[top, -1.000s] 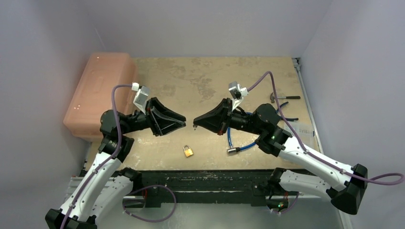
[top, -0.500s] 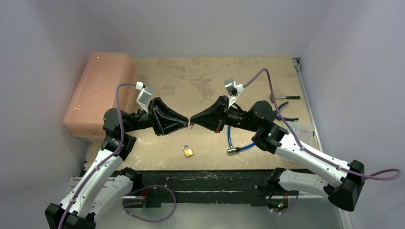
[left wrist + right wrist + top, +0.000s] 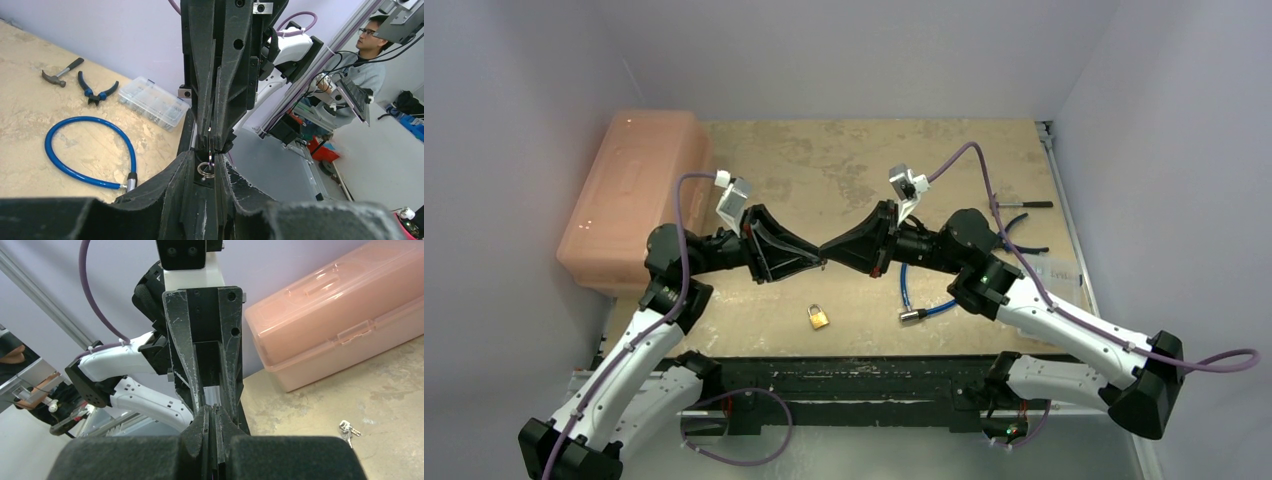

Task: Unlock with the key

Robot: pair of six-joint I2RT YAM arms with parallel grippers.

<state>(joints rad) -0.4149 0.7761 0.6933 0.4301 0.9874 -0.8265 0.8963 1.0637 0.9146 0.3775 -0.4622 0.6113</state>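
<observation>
A small brass padlock (image 3: 818,318) lies on the table near the front edge, below both grippers. Above it the two grippers meet tip to tip in the air. My right gripper (image 3: 832,256) is shut on the key (image 3: 210,159). The key's silver ring (image 3: 205,170) hangs out between the fingers of my left gripper (image 3: 206,154). The left jaws stand a little apart, close on either side of the ring. In the right wrist view the right gripper (image 3: 212,408) shows shut jaws with a thin sliver pinched between them.
A pink plastic case (image 3: 629,195) stands at the table's left edge. A blue cable lock (image 3: 75,150), a hammer (image 3: 60,75), pliers (image 3: 95,92) and a clear parts box (image 3: 152,102) lie on the right side. A small silvery bunch (image 3: 346,429) lies on the table.
Both arms have moved inward until their gripper tips meet over the padlock. The left jaws have narrowed around the key ring. The padlock has not moved.
</observation>
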